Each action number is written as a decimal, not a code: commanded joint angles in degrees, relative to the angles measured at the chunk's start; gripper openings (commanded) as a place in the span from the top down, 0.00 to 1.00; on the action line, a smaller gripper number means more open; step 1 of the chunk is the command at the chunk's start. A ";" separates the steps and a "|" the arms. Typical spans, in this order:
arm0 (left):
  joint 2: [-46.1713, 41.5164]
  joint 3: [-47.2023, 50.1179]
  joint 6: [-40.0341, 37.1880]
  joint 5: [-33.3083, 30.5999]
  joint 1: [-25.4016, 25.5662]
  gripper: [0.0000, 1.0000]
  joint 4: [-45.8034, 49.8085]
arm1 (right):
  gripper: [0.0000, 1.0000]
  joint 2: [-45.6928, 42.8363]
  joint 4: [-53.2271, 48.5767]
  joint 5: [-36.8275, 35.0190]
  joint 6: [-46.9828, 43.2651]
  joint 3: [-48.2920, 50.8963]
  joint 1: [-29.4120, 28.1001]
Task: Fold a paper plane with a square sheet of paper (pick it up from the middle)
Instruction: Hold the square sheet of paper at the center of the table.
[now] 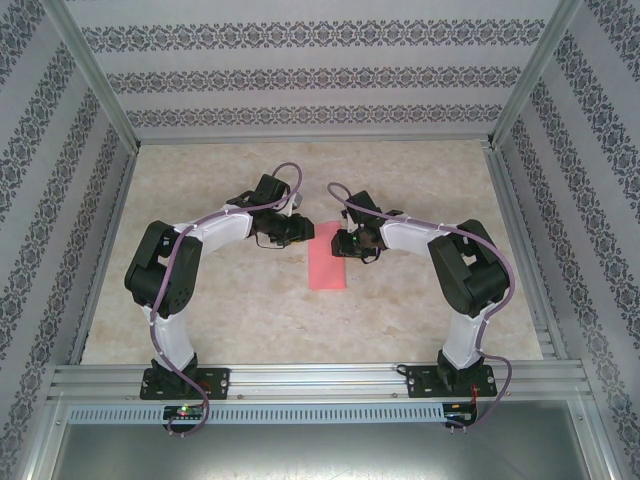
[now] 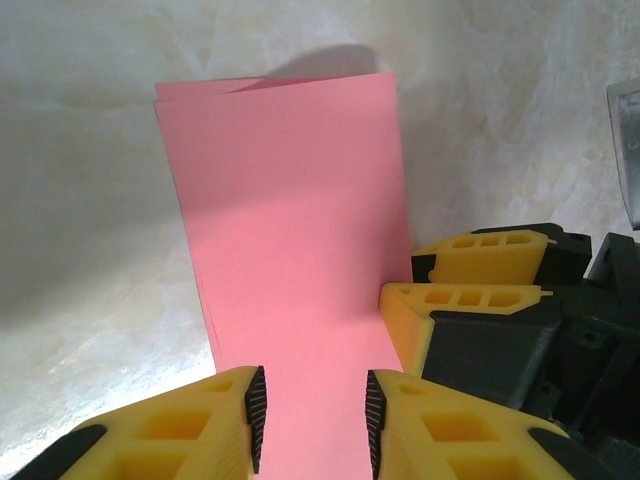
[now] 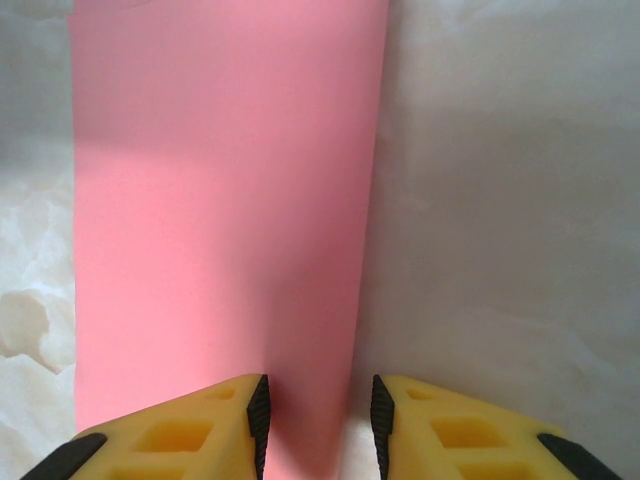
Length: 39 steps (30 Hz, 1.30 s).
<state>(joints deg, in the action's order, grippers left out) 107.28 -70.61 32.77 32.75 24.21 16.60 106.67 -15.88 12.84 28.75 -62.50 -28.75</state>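
Sheet (image 1: 329, 262), folded double, lies midway betw. side edges of table (image 1: 200, 310): thin, light, floppy; pinch at an edge. L gripper (image 2: 313, 415) & R gripper (image 3: 318, 420) narrowly parted, holding nothing.

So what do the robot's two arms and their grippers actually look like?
Both the left arm and right arm have white shells with bulky black joints, and a lilac cable runs along each. The left gripper and right gripper have yellow fingers with cut-out pockets, black ribbed pads and black backs.
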 commanded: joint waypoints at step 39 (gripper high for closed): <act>-0.33 1.88 1.80 2.43 -0.30 0.65 -2.43 | 0.63 2.38 -0.93 -3.69 1.83 -0.80 -2.02</act>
<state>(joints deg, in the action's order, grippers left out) 107.28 -69.12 33.65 34.28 24.21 15.88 106.85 -16.14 10.24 31.11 -62.89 -30.17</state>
